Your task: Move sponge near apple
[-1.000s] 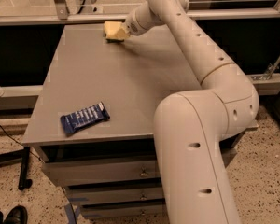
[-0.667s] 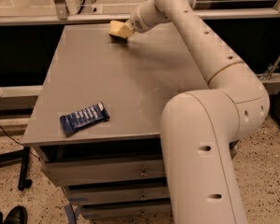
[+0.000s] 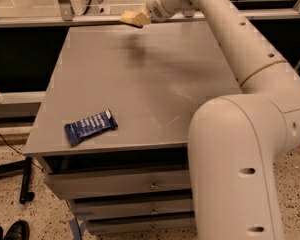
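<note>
My gripper [image 3: 136, 18] is at the far edge of the grey table [image 3: 140, 89], near its middle, raised above the top. It is shut on a small pale yellow block, the sponge [image 3: 130, 18], which sticks out to the left of the wrist. A soft shadow lies on the table just below it. The apple does not show anywhere in view; my own arm [image 3: 240, 49] covers the right front part of the table.
A dark blue snack wrapper [image 3: 90, 126] lies near the table's front left corner. Drawers [image 3: 120, 184] sit under the table front. A metal rail and glass panel [image 3: 65, 19] run behind the far edge. A shoe [image 3: 15, 231] is on the floor at lower left.
The gripper with the sponge has risen off the table's far edge and shifted slightly right. The wrapper has not moved.
</note>
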### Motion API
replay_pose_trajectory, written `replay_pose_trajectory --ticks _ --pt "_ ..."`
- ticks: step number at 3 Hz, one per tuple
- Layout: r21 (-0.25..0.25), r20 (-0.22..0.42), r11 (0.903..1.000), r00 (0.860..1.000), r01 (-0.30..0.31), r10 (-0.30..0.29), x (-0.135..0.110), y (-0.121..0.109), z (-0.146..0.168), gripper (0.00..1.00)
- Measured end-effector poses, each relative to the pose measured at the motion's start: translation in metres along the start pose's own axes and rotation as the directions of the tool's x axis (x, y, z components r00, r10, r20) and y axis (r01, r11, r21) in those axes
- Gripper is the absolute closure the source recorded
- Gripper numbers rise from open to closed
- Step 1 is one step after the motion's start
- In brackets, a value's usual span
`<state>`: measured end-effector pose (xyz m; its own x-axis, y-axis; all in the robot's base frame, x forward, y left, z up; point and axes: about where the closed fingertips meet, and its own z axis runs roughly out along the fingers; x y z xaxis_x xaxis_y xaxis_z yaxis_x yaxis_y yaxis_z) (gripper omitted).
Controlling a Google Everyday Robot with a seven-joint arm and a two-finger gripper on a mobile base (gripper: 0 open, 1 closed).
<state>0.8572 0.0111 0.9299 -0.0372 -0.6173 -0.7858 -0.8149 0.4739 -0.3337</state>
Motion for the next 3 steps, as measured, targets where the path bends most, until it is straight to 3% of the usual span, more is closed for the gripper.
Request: replay_pose_trajectory --ticks 1,2,3 --pt "-0.018 -0.006 0.9971 0.997 0.074 -0.074 0.001 0.006 -0.023 1.0" --pt "-0.057 -0.044 0.9905 0.991 0.125 -0.128 0.025 0.015 -0.046 1.0" --pt "-0.096 -0.103 0.9864 0.984 0.133 -0.143 0.068 0.02 -0.071 1.0"
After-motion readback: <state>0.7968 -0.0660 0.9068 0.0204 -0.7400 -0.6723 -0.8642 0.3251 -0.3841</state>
